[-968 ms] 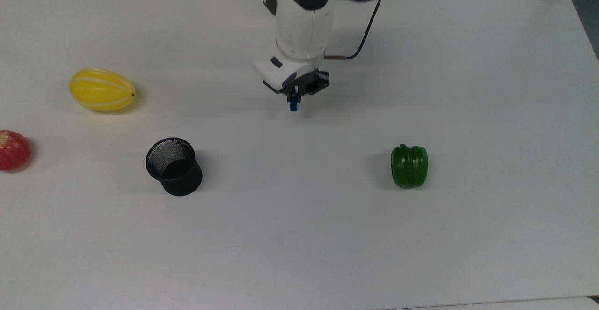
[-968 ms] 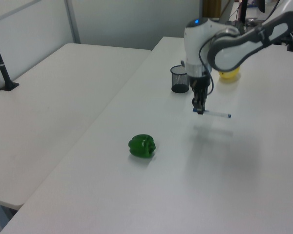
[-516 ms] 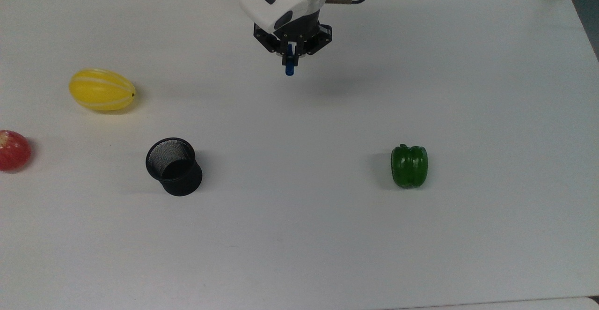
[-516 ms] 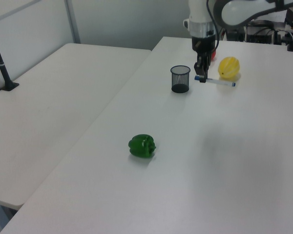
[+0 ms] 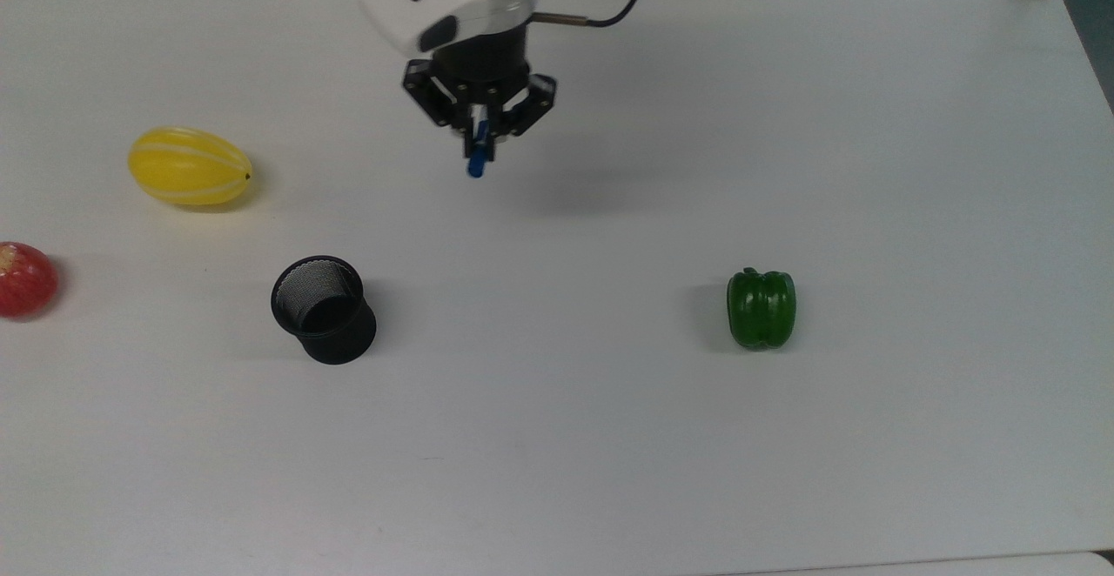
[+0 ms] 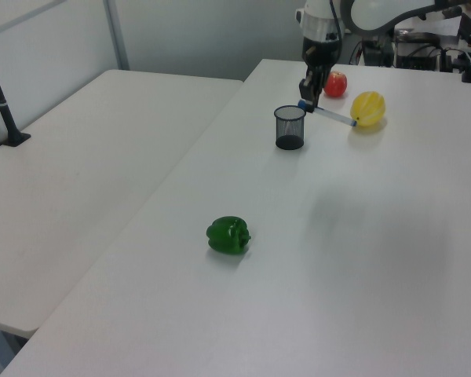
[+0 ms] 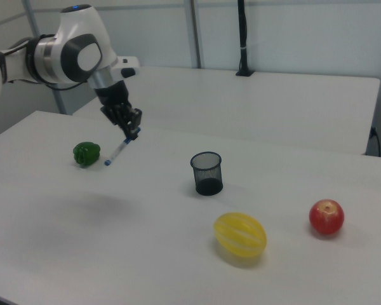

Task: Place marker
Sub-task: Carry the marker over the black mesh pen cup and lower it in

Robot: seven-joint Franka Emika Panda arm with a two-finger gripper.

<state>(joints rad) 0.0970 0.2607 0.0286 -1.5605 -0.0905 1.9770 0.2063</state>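
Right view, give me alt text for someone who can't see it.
A white robot arm's gripper holds a marker tilted above a white table. On the table are a green pepper, a black mesh cup, a yellow melon and a red apple.

a black mesh cup (image 5: 323, 308) stands upright on a white table (image 5: 609, 437), a yellow melon (image 5: 190, 166) and red apple (image 5: 26, 279) to the top view's left, a green pepper (image 5: 761, 308) well apart on the right.
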